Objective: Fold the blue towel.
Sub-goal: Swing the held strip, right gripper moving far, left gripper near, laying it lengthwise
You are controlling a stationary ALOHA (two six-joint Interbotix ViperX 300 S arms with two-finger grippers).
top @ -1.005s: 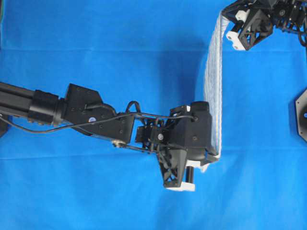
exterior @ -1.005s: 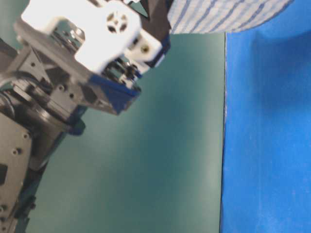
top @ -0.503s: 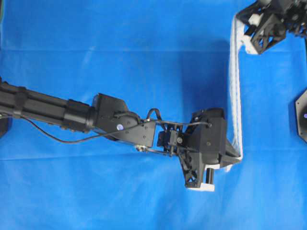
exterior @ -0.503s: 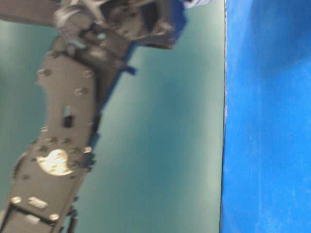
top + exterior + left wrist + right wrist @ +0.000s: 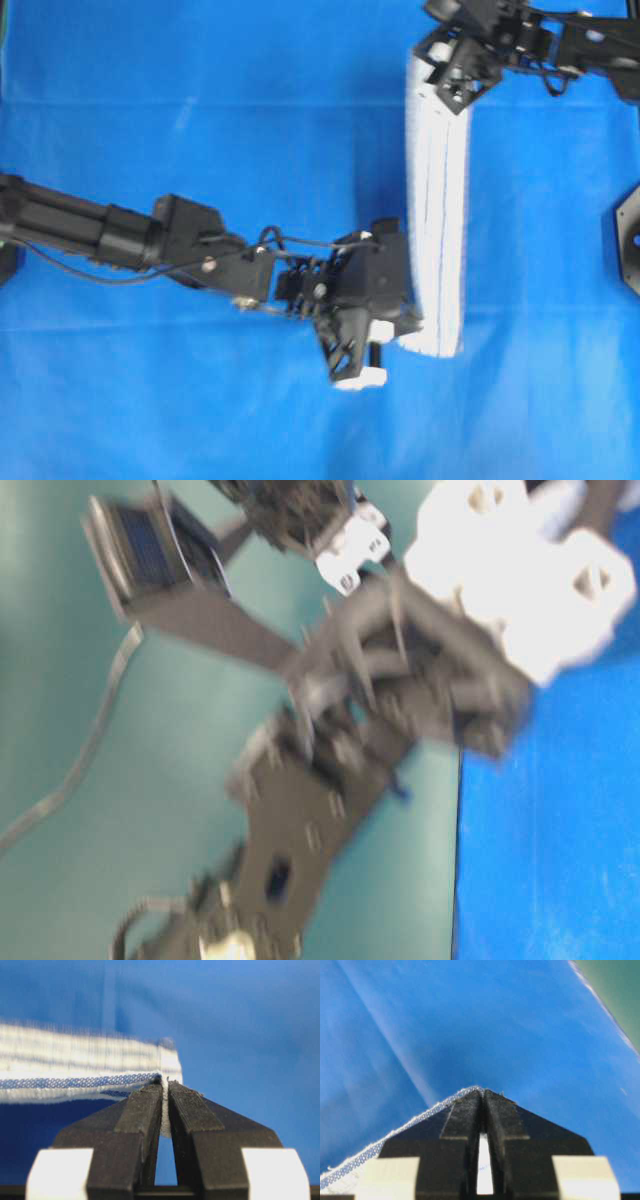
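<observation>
Since a second ago the blue-striped towel (image 5: pixel 436 215) has gone from a thin edge-on band hanging between the arms to a wider white strip, and the right claw (image 5: pixel 436 88) has come further into the overhead view, leftward along the top edge. The left claw (image 5: pixel 412 325) sits a little lower and further left than before.

The towel now runs as a long, narrow strip down the right half of the overhead view, above the solid-blue cover of the tabletop (image 5: pixel 200 120) — whether it rests on the cover or hangs just over it I cannot tell. Its thin blue stripes run along its length.

The left claw is clamped on the towel's lower end; the left wrist view shows a corner of the cloth (image 5: pixel 100 1067) pinched between the two black fingers (image 5: pixel 145 1110). The right claw is closed on the upper end — the right wrist view shows the white woven hem (image 5: pixel 395 1140) coming out from the shut fingers (image 5: pixel 465 1120).

The table-level view is too blurred to read beyond arm parts.
</observation>
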